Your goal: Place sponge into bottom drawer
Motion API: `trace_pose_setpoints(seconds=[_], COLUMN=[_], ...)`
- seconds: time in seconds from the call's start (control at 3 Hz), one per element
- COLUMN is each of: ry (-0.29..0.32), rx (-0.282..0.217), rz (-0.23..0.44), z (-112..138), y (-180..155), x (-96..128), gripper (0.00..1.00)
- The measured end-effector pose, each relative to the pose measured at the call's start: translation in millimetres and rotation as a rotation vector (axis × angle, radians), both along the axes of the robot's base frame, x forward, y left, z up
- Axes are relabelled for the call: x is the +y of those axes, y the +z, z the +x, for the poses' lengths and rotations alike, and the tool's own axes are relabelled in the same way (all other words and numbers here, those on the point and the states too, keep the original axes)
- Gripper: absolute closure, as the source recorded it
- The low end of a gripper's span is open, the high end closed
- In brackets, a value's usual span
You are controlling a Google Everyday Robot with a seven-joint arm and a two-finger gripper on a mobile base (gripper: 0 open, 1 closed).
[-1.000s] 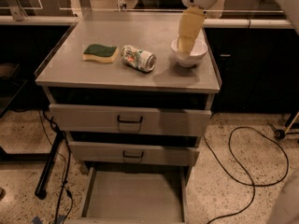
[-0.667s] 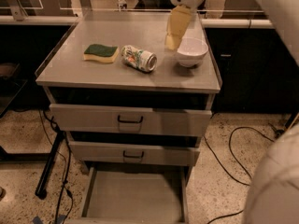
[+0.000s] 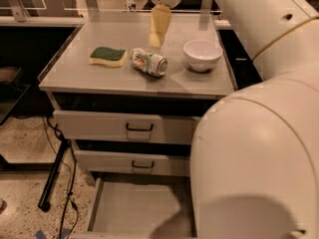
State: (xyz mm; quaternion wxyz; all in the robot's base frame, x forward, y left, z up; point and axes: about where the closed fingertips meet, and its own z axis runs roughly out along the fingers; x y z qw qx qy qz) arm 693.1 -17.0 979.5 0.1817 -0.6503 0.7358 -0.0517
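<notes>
The sponge, yellow with a dark green top, lies flat on the left part of the cabinet top. My gripper hangs over the back middle of the top, above and behind the printed can, well to the right of the sponge and holding nothing. The bottom drawer is pulled out at the foot of the cabinet, its flat grey floor bare; my arm hides its right part.
A white bowl stands on the right of the top. Two grey drawer fronts with black handles stand slightly open. My white arm fills the right foreground. A black pole and cables lie left of the cabinet.
My gripper has moved left from above the bowl to above the back middle of the top. The arm now fills much more of the right foreground.
</notes>
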Motion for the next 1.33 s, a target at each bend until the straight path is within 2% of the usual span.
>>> trace_pose_setpoints(seconds=[0.67,1.0,1.33], ry=[0.009,0.035,0.070], rx=[-0.036,-0.065,-0.066], rz=[0.033,0.037,0.038], z=[15,36,55], y=[-1,-4,-11], x=[16,45,77], gripper=[0.00,0.00,0.00])
